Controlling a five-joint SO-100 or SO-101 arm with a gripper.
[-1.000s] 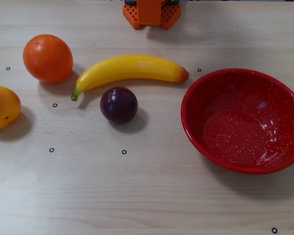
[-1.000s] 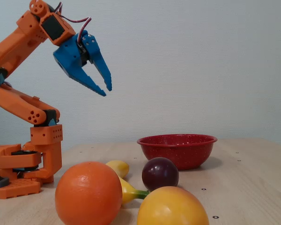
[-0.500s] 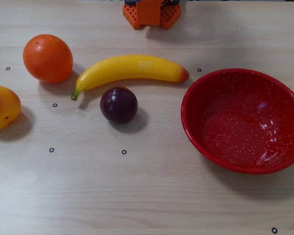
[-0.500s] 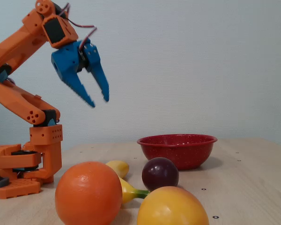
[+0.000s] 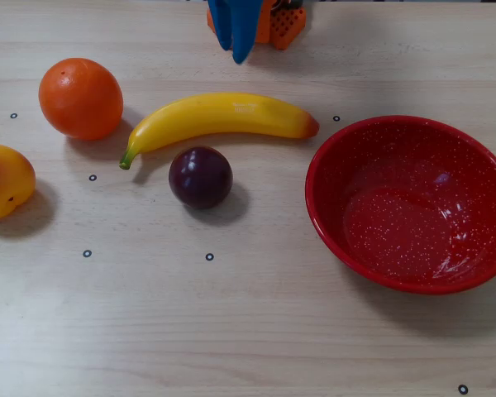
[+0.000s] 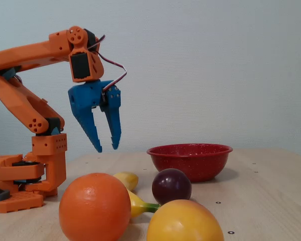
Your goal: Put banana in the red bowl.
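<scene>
Two blue fingers of the gripper (image 6: 107,149) point down, spread apart with a clear gap between the tips, holding nothing; fixed view puts them in the air well above the table (image 5: 256,331). Overhead view catches only the blue tips of the gripper (image 5: 234,45) at the top edge, in front of the orange arm base (image 5: 285,21). Orange arm (image 6: 30,55) bends over from its base (image 6: 27,175) at left in the fixed view. Banana (image 5: 219,118) lies flat on the table just below the gripper tips in the overhead view, green stem to the left, orange-red end to the right, not touched by the fingers. Dark purple plum (image 5: 200,177) sits just beside the banana's lower edge. Orange (image 5: 80,98) near the stem end, apart from it. Yellow-orange fruit (image 5: 5,180) at the left edge. Red bowl (image 5: 409,203) stands to the right of the banana, near its orange-red end, with nothing inside.
</scene>
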